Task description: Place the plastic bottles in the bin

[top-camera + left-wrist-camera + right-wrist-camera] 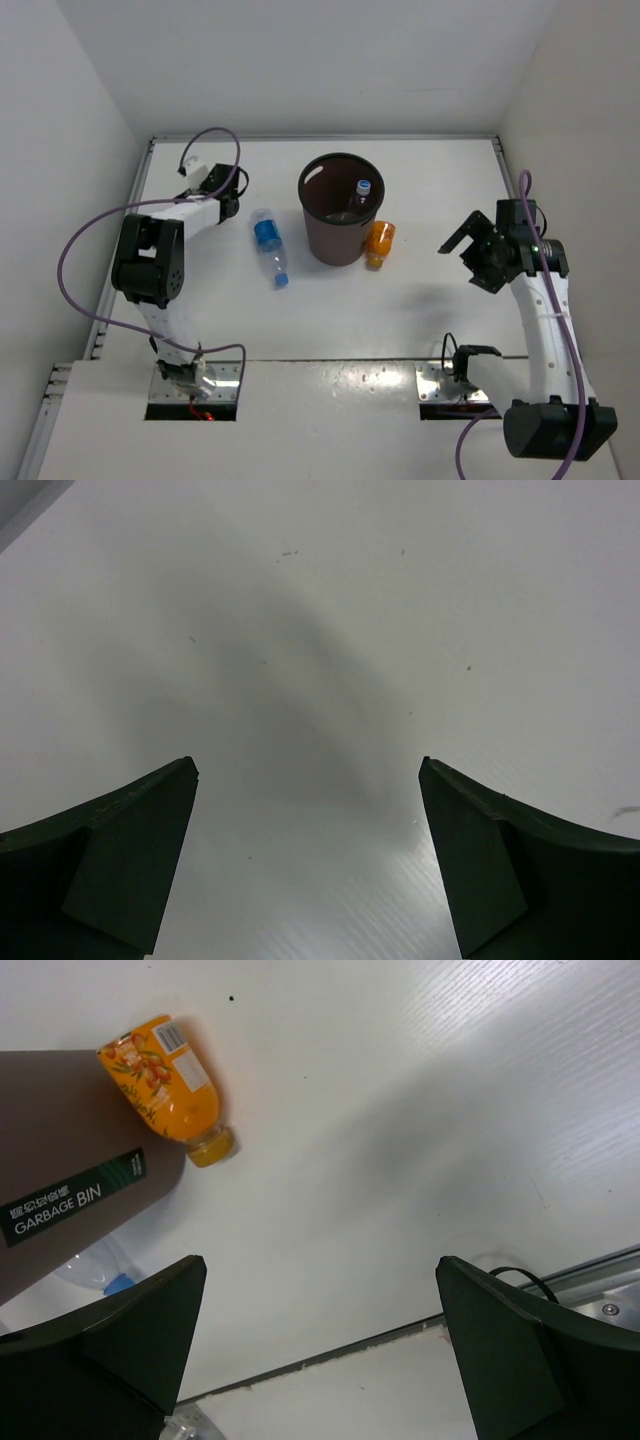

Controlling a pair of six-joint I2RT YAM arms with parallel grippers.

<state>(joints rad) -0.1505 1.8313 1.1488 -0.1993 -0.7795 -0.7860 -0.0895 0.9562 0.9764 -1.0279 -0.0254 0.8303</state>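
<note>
One bottle (361, 190) is sitting inside the bin (333, 243). The orange bottle (378, 242) is touching its right side, and the blue-labelled bottle (268, 243) is lying left of it. The left gripper (308, 770) and right gripper (320, 1260) are gaping wide, holding nothing.

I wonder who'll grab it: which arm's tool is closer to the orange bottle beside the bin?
Right. The right tool stands open to the right of the orange bottle; the left tool is farther off, on the other side of the bin.

The white table (420, 1110) looks matt, with a fine ribbed grain. Beside the dark brown round plastic bin (60, 1130), smooth and dull, the small orange plastic bottle (165, 1085) shines glossy, its printed label smooth.
</note>
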